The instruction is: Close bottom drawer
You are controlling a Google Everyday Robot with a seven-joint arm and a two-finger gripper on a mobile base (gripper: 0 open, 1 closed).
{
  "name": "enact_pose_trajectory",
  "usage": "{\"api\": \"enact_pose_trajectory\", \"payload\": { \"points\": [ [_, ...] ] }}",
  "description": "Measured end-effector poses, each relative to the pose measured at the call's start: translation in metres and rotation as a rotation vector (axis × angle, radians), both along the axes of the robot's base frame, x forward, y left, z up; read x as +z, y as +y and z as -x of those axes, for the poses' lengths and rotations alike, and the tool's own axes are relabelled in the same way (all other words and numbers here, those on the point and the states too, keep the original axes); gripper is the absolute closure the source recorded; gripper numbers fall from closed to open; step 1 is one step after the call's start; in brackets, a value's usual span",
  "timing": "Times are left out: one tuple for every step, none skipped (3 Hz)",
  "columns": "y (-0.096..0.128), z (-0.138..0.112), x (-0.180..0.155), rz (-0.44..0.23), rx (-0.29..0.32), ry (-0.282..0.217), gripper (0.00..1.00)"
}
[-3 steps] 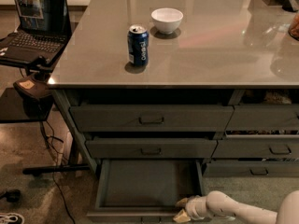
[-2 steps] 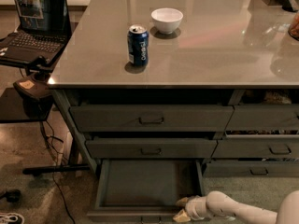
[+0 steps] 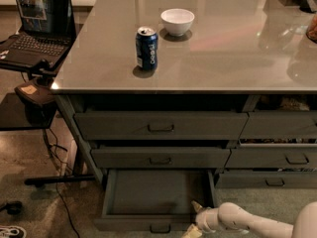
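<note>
Camera view, looking down at the front of a grey table (image 3: 237, 58).

- Bottom drawer (image 3: 153, 192): pulled well out of the wide stack, lowest of three. Floor bare, dark grey. Low front with a small pull (image 3: 160, 228) at the lower edge of the view.
- Gripper (image 3: 193, 218): at the drawer's right front corner. Fingers spread apart, one pale tip (image 3: 196, 206) over the inside right corner of the drawer, the other low by the outside of the front. Nothing held; contact with the front cannot be told.
- Arm (image 3: 247, 221): white, coming in from the right of the drawer, low to the floor.
- Two taller drawers directly above the bottom drawer: middle (image 3: 161, 157) and top (image 3: 161, 125), both pushed in.
- Another wide stack (image 3: 287, 157): right of the bottom drawer.
- On the tabletop above the drawer: blue can (image 3: 147, 48), upright; white bowl (image 3: 177, 22) behind it, slightly right, apart.
- Laptop (image 3: 42, 19): open, on a stand far up and left of the drawer.
</note>
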State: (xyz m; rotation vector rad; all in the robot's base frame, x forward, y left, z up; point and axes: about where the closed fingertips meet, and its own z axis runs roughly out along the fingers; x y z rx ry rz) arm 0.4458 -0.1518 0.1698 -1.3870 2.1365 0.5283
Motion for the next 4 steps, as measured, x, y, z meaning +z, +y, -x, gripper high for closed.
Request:
{"api": "enact_pose_trajectory", "payload": {
  "points": [
    [-0.003, 0.003, 0.010, 0.022, -0.016, -0.024, 0.00],
    [-0.030, 0.014, 0.037, 0.087, -0.086, -0.063, 0.00],
    [-0.064, 0.031, 0.072, 0.166, -0.197, -0.064, 0.00],
    [-0.069, 0.062, 0.074, 0.160, -0.242, -0.072, 0.00]
  ]
}}
